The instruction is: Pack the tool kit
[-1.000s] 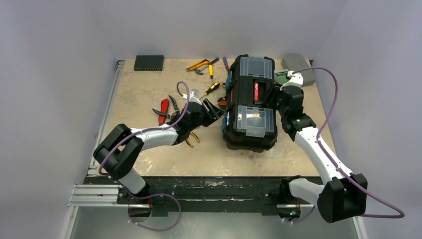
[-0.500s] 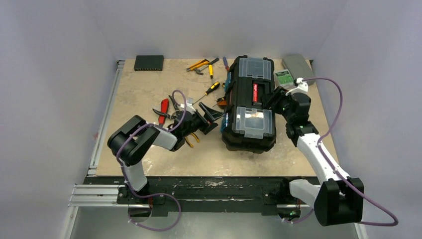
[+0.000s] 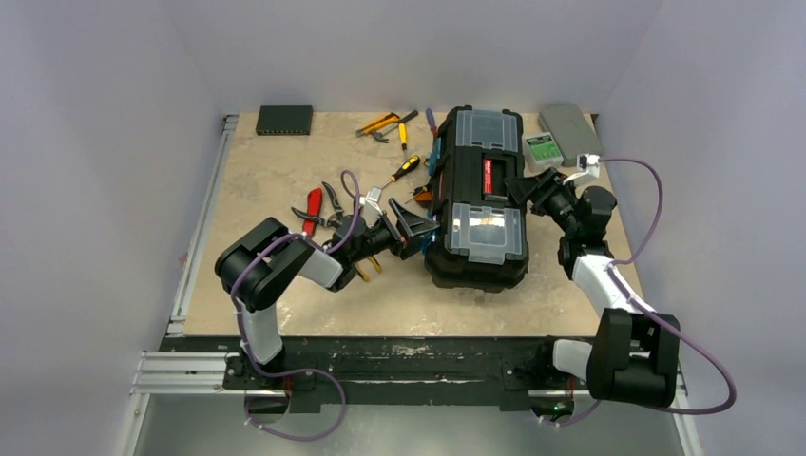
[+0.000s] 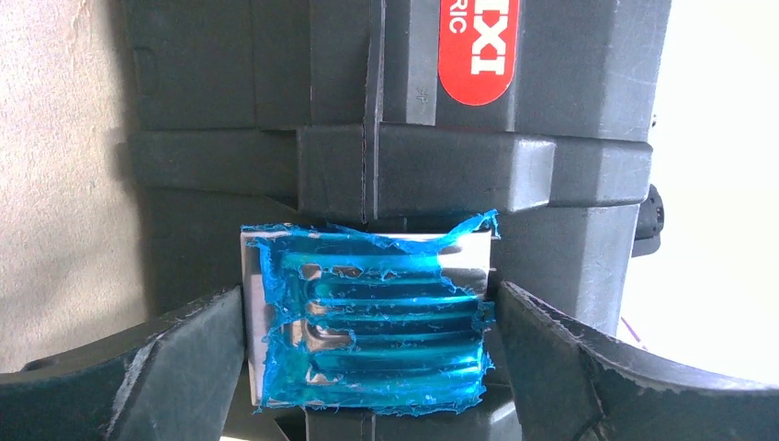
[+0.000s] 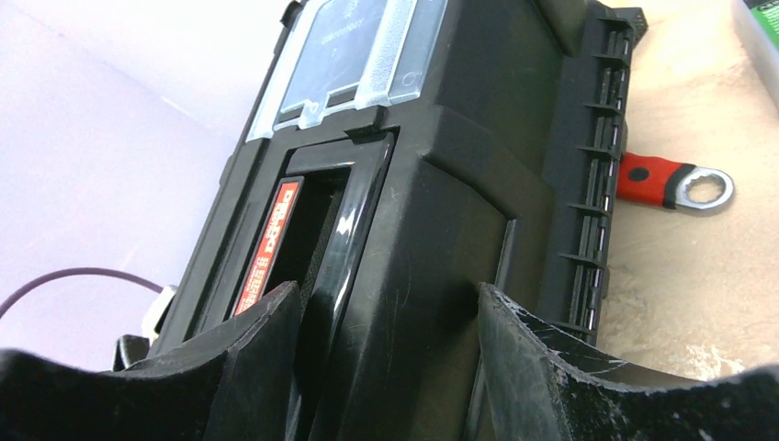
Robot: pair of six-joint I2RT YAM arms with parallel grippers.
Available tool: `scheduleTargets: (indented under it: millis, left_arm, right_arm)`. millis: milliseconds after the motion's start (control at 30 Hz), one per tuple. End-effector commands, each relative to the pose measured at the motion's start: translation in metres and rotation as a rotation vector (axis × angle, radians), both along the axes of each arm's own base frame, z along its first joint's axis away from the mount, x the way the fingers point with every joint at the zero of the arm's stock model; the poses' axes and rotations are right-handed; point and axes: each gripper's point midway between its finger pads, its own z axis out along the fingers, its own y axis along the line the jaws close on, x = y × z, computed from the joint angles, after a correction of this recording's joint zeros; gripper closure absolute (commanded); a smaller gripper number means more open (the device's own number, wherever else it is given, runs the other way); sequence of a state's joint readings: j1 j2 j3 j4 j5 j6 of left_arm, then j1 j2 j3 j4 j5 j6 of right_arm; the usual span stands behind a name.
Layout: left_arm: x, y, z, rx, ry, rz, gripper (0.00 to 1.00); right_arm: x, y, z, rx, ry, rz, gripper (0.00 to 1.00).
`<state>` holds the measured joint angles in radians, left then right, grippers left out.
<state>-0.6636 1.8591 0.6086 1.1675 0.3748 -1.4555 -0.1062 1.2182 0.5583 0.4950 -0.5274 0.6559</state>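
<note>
Toolbox (image 3: 478, 204) lid down; hand tools (image 3: 311, 207) left of it unpacked; left gripper (image 4: 367, 303) gapes astride blue latch (image 4: 367, 335); right gripper (image 5: 386, 299) open.

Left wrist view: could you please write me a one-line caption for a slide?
Left tool open, straddling the blue latch on the black toolbox's side.
</note>
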Motion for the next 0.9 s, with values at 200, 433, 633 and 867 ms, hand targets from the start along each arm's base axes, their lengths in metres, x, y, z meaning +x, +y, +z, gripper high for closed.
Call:
scheduleTargets:
  millis: [200, 433, 633, 867]
  left_arm:
    - [-0.016, -0.004, 0.037, 0.014, -0.146, -0.071, 0.00]
    - [-0.018, 0.013, 0.045, 0.118, -0.180, -0.008, 0.00]
    - [-0.022, 0.008, 0.052, 0.044, -0.193, -0.040, 0.00]
    - [-0.021, 0.004, 0.029, 0.031, -0.127, -0.050, 0.00]
  right_arm:
    - [-0.100, 0.047, -0.107, 0.271, 0.541, 0.346, 1.00]
    - [-0.099, 0.039, -0.100, 0.306, 0.523, 0.344, 1.00]
    - [-0.096, 0.036, -0.098, 0.322, 0.516, 0.331, 1.00]
    - [-0.095, 0.035, -0.097, 0.319, 0.516, 0.325, 1.00]
